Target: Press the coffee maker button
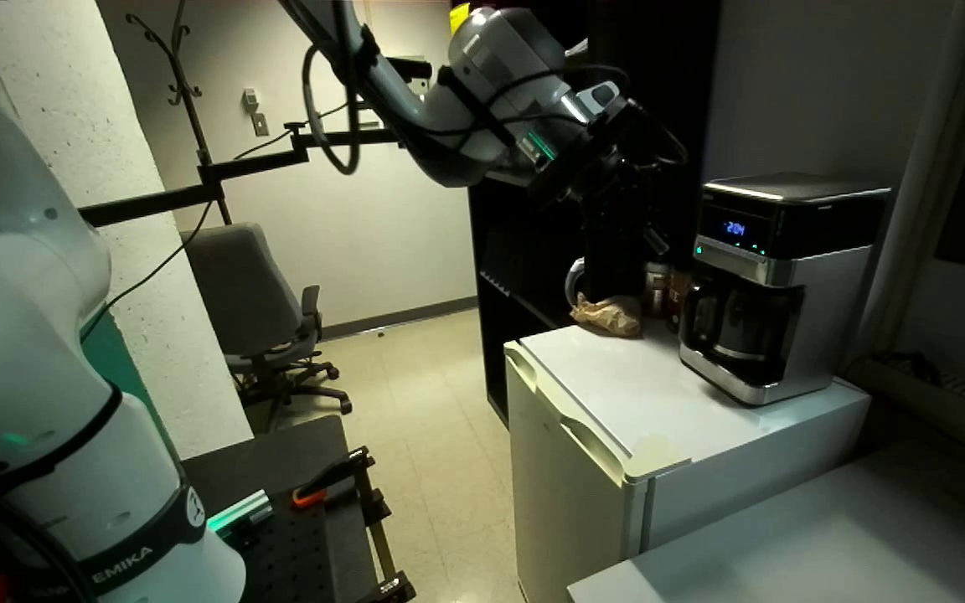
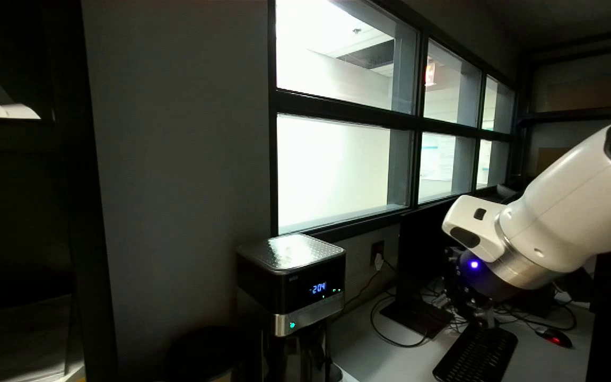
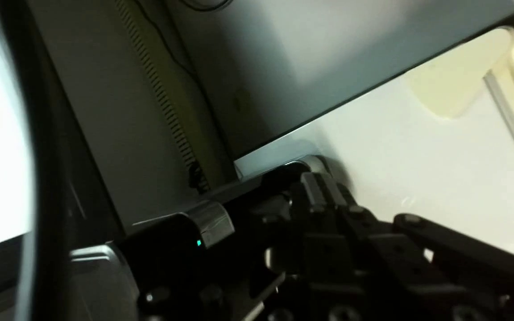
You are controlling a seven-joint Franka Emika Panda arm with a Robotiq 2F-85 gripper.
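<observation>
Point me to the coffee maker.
In an exterior view, the coffee maker stands toward the right on top of the white fridge, with a crumpled brown bag farther left.

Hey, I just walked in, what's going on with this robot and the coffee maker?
A robot arm has its gripper poised in front of the coffee maker, presumably for a button press. The jaws look closed and hold nothing visible. An exterior view shows a gap between gripper and machine, so nothing seems pressed yet. The machine stands on a white fridge with its carafe in place and its blue display lit.
</observation>
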